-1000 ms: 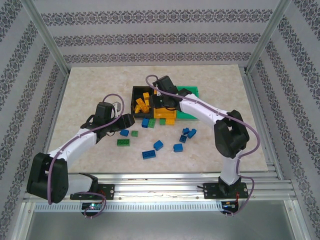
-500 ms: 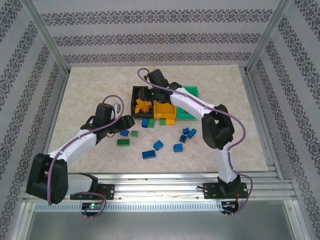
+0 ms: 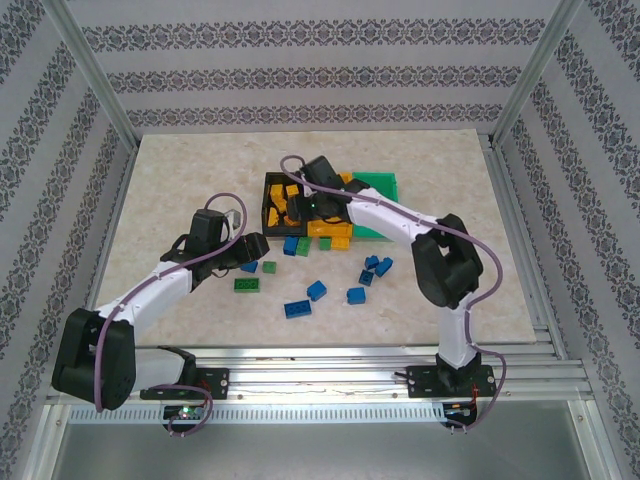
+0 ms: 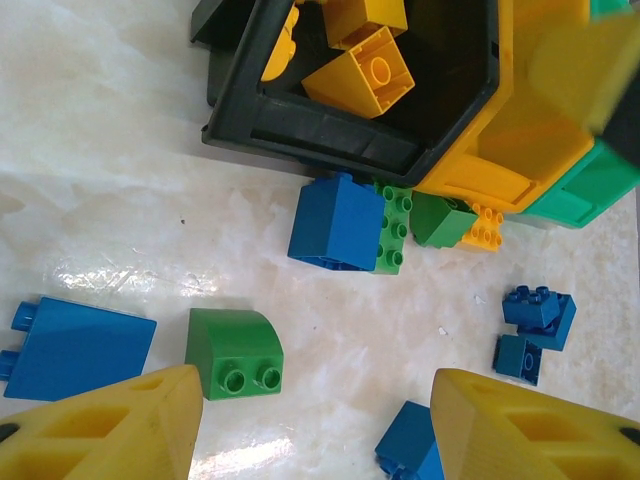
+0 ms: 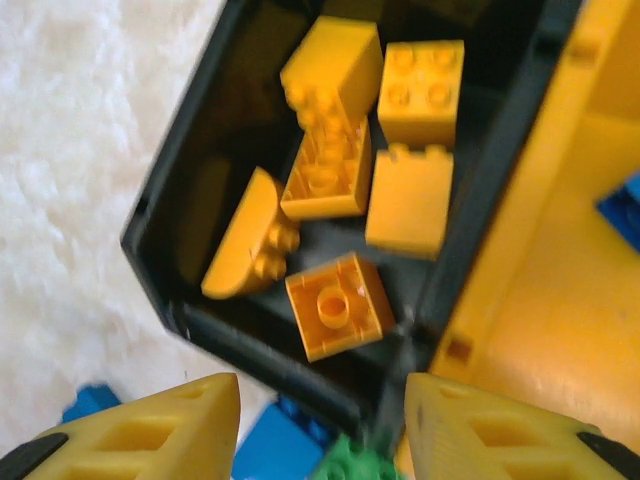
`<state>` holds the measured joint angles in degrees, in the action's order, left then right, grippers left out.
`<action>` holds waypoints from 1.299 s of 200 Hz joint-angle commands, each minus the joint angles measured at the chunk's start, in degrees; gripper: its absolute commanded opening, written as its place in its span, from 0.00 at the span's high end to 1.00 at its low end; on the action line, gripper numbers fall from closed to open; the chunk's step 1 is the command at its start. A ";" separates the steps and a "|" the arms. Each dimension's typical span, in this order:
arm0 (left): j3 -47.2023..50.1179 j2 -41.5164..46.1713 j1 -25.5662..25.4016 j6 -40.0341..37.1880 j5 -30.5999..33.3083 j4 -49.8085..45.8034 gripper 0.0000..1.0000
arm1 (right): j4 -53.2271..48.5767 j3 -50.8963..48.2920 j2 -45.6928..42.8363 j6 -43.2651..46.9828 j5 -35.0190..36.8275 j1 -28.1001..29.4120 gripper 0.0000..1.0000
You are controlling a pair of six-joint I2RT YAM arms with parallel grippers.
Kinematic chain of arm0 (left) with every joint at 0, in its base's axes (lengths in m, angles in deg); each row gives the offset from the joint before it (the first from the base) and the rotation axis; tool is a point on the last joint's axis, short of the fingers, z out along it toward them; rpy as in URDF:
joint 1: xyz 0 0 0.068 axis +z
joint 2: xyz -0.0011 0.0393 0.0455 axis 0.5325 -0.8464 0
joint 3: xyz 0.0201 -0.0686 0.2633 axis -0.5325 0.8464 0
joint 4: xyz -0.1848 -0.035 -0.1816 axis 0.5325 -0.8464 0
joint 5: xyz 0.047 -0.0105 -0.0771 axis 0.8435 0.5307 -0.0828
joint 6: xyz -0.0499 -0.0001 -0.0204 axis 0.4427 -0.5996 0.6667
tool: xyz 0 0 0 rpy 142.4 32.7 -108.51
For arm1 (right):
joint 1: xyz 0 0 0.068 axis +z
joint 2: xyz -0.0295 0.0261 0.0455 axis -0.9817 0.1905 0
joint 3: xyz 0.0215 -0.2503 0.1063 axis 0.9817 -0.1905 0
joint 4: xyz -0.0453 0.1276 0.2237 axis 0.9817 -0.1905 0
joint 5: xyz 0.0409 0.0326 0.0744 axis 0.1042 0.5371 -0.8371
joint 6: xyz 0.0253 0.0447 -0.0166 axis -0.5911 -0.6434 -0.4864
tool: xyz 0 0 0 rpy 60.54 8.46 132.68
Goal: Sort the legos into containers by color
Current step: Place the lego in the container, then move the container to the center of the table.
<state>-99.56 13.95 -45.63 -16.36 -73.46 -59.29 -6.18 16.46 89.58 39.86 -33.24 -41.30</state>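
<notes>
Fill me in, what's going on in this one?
Two robot arms are sorting toy bricks into bins by color. The right arm hangs over the black bin, which holds several yellow bricks; its jaws are open with nothing between them. The left arm hovers low over the table beside that bin, jaws open and empty, above a green brick and a blue brick. Other loose bricks lie scattered near the orange bin and green bin.
</notes>
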 commanded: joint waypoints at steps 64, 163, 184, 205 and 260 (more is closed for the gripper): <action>0.36 -3.03 0.73 1.57 -2.30 7.02 0.38 | 4.94 -22.02 -14.70 -4.19 7.79 1.21 0.52; 0.34 -3.24 0.78 2.81 -2.97 6.99 0.38 | 8.45 -29.49 -15.13 -9.51 3.79 -6.95 0.51; 0.25 -3.15 0.72 2.81 -2.75 6.88 0.38 | 10.15 -29.17 -13.48 -9.96 2.36 -8.28 0.51; -0.16 -3.14 0.73 2.77 -2.84 6.47 0.38 | 10.56 -27.26 -10.80 -9.89 1.13 -9.10 0.51; 0.06 -2.71 0.76 2.35 -2.64 5.55 0.38 | 9.43 -19.05 -3.54 -8.30 -0.37 -9.50 0.51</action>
<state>-99.56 10.51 -45.56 -13.96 -75.47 -54.59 3.05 -6.25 83.63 30.82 -32.15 -50.42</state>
